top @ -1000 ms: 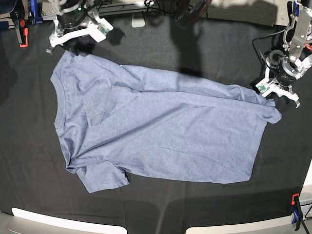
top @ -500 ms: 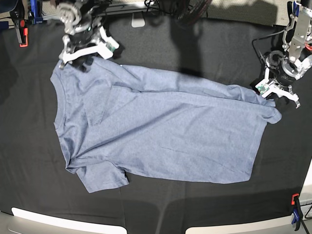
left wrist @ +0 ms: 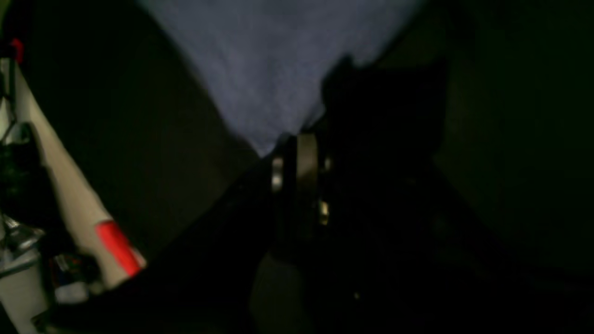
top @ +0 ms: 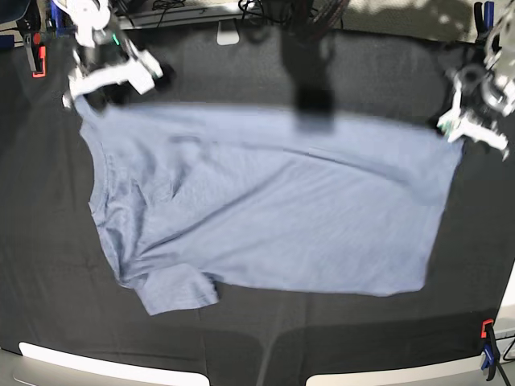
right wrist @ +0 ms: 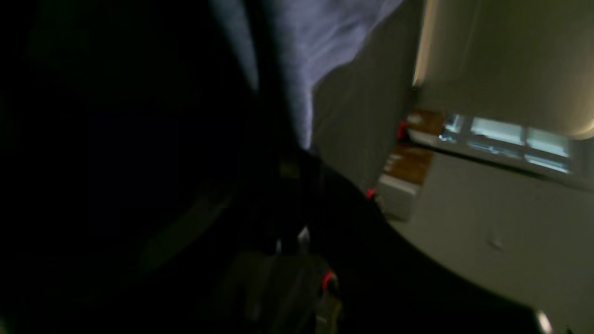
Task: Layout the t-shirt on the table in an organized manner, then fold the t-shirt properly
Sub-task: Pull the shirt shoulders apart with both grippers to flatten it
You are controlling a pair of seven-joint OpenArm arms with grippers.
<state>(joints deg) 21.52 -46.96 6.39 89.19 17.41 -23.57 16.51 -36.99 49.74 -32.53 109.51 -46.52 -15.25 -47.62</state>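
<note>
The blue-grey t-shirt [top: 273, 217] lies spread across the black cloth table [top: 48, 281], plain side up, with no lettering showing. Its far edge is pulled taut in a straight line between my two grippers and looks blurred. My right gripper [top: 80, 95] is shut on the shirt's far left corner by the collar. My left gripper [top: 460, 133] is shut on the far right hem corner. In the left wrist view the shirt [left wrist: 278, 60] narrows to a point at the dark gripper [left wrist: 299, 144]. The right wrist view is dark, and the shirt [right wrist: 320, 41] runs into the gripper [right wrist: 297, 153].
An orange clip [top: 37, 50] sits at the table's far left edge. An orange and blue clip [top: 488, 342] sits at the near right. White panels [top: 105, 366] border the near edge. Cables and a white stand [top: 228, 34] lie beyond the far edge.
Both grippers moved outward and toward the far edge, the left one with the shirt in it. The far edge is now pulled straight and the folded-over upper part has opened out.
</note>
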